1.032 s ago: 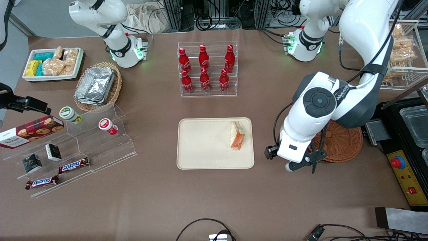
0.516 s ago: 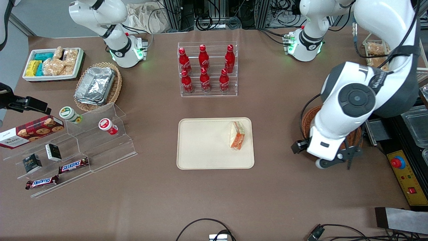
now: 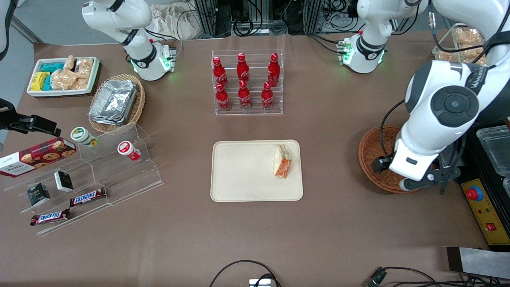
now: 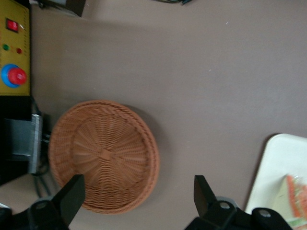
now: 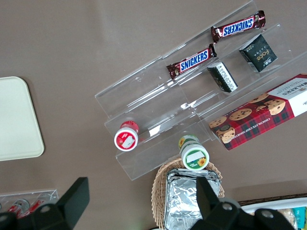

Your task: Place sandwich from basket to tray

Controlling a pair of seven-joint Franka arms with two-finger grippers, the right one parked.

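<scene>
Sandwich [image 3: 282,161] lies on tray [image 3: 243,171], at the end nearer the working arm. Gripper [image 4: 136,201] hangs above basket [image 3: 372,153], fingers [image 4: 72,194] spread wide, holding nothing. Basket sits well apart from tray.

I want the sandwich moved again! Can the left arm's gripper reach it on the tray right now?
Probably yes. The sandwich lies uncovered on the tray, nothing over it. The gripper hangs open and empty above the basket, with bare table between them.
</scene>
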